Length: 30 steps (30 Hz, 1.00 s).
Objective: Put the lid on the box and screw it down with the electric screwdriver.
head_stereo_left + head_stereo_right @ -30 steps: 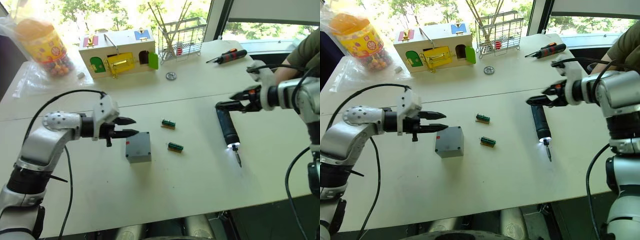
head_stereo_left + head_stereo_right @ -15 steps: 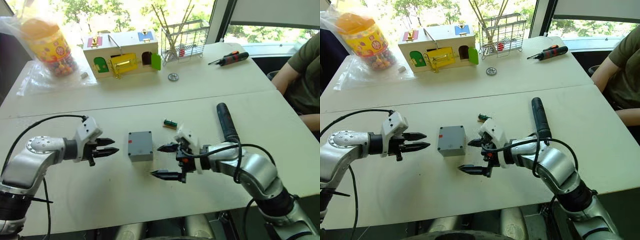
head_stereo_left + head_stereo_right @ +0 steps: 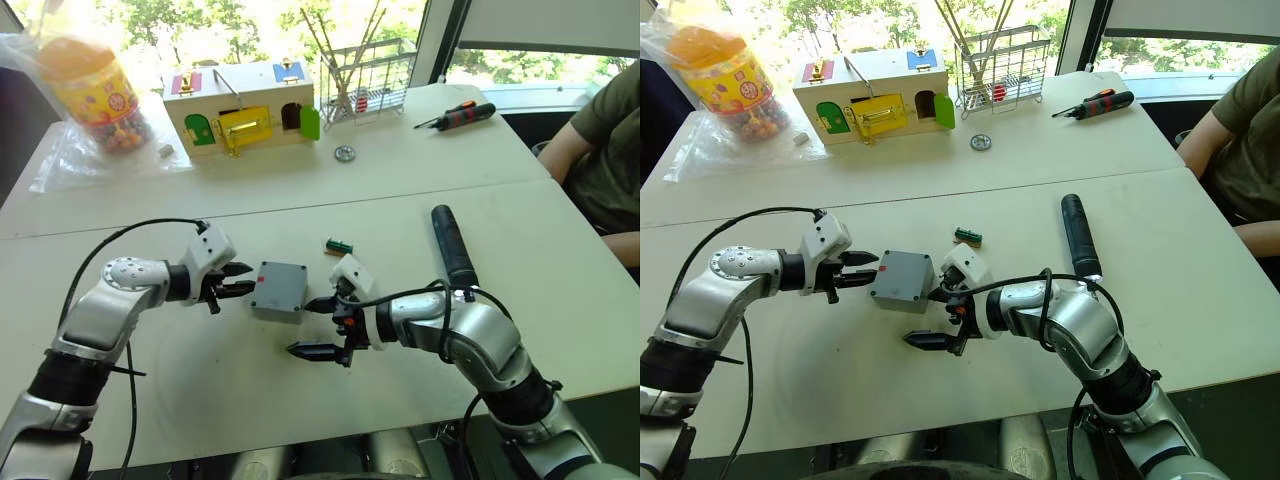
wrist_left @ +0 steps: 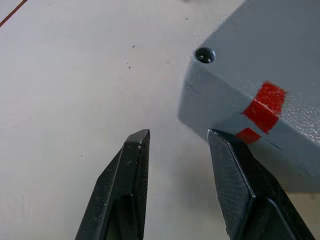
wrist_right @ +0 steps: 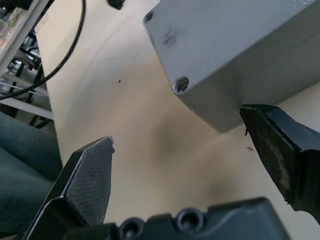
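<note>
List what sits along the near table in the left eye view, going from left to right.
Left gripper → grey box → right gripper → small green part → electric screwdriver.

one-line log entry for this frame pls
box: on table, lid on | left gripper: open, at box's red-marked side | right gripper: open wide, one finger at box's other side | electric screwdriver: lying unheld

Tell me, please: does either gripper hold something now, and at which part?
Nothing is held. The left gripper and the right gripper are both open beside the box, one on each side, their jaws closed on nothing.
</note>
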{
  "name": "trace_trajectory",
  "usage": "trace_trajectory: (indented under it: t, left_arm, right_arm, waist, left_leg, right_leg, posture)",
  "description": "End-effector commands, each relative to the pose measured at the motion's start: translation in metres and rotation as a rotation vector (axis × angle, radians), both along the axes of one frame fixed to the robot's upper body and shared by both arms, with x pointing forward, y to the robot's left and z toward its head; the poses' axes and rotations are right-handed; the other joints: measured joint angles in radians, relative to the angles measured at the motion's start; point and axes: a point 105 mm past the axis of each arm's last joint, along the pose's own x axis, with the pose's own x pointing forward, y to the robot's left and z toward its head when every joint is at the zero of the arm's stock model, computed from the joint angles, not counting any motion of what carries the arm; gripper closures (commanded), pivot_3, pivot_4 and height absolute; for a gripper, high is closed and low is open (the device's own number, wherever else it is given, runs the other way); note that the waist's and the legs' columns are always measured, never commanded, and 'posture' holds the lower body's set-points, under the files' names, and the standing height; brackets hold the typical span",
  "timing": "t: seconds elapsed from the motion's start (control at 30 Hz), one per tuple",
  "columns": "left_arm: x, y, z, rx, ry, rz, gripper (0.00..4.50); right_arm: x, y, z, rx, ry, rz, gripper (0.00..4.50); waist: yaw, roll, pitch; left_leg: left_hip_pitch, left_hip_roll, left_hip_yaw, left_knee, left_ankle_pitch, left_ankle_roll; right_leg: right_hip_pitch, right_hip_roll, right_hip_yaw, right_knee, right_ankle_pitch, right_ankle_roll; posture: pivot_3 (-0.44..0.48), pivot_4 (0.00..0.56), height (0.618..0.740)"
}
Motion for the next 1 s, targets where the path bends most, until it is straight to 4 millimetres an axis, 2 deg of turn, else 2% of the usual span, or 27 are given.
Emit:
trace_trajectory:
  t: [0.03,0.13,0.3,0.37,0.47,0.57,0.7,0.77,1.0]
  left_arm:
    - [0.005,-0.01,0.007,-0.007,-0.048,-0.059,2.64]
    - [0.015,-0.01,0.007,-0.003,-0.072,-0.048,2.64]
    - [0.018,0.013,0.011,0.048,-0.09,-0.005,2.64]
    - [0.008,0.024,0.011,0.067,-0.062,-0.004,2.64]
    - [-0.016,0.033,0.006,0.086,0.006,-0.025,2.64]
    - [-0.041,0.031,0.001,0.075,0.079,-0.053,2.64]
    - [-0.056,0.022,-0.002,0.042,0.114,-0.055,2.64]
    - [-0.056,0.018,-0.003,0.029,0.105,-0.043,2.64]
    - [-0.03,0.01,0.002,-0.013,0.0,0.025,2.64]
  right_arm:
    - [-0.007,0.01,0.018,0.072,-0.019,0.033,0.06]
    - [-0.005,0.009,0.024,0.091,-0.008,0.02,0.06]
    - [0.001,-0.017,0.035,0.034,-0.097,0.023,0.06]
    - [0.008,-0.03,0.042,0.0,-0.172,0.026,0.06]
    - [0.024,-0.04,0.041,-0.075,-0.278,0.024,0.06]
    - [0.04,-0.037,0.034,-0.086,-0.304,0.03,0.06]
    - [0.048,-0.024,0.025,-0.083,-0.315,0.077,0.06]
    - [0.048,-0.018,0.022,-0.075,-0.316,0.103,0.06]
    - [0.03,-0.008,0.019,-0.036,-0.269,0.181,0.06]
  waist:
    - [-0.001,0.0,0.0]
    - [0.001,0.0,0.0]
    - [-0.001,0.0,0.0]
    - [-0.002,0.0,0.0]
    - [-0.009,0.0,0.0]
    - [-0.009,0.0,0.0]
    - [0.004,0.0,0.0]
    - [0.006,0.0,0.0]
    - [0.0,-0.001,0.0]
  left_leg:
    - [0.0,0.0,0.0,0.0,0.0,0.0]
    - [0.0,0.0,0.0,0.001,0.0,0.0]
    - [0.0,-0.001,0.0,0.001,0.0,0.0]
    - [0.0,-0.001,0.0,0.001,0.0,0.0]
    - [0.0,0.0,0.001,-0.001,0.0,0.0]
    - [0.0,0.001,0.002,-0.002,0.0,0.0]
    - [0.0,0.001,0.002,-0.001,0.0,0.0]
    - [0.0,0.001,0.001,0.001,0.0,0.0]
    - [0.0,0.0,0.001,0.001,0.0,0.0]
  right_leg:
    - [0.0,0.0,0.0,0.001,0.0,0.0]
    - [-0.001,0.0,0.0,0.002,0.0,0.0]
    - [-0.001,0.0,0.0,0.003,0.0,0.0]
    - [-0.002,-0.001,0.0,0.003,0.0,0.0]
    - [-0.003,-0.001,0.0,0.003,0.0,0.0]
    - [-0.003,0.0,0.0,0.003,0.0,0.0]
    - [-0.002,-0.001,0.0,0.004,0.0,0.0]
    - [-0.001,-0.001,0.0,0.004,0.0,0.0]
    - [-0.001,-0.001,-0.001,0.004,0.0,0.0]
  posture:
    - [0.0,0.15,0.74]
    - [0.0,0.15,0.74]
    - [0.0,0.15,0.74]
    - [0.0,0.15,0.74]
    - [0.0,0.15,0.74]
    - [0.0,0.15,0.74]
    - [0.0,0.15,0.74]
    - [0.0,0.15,0.74]
    - [0.0,0.15,0.74]
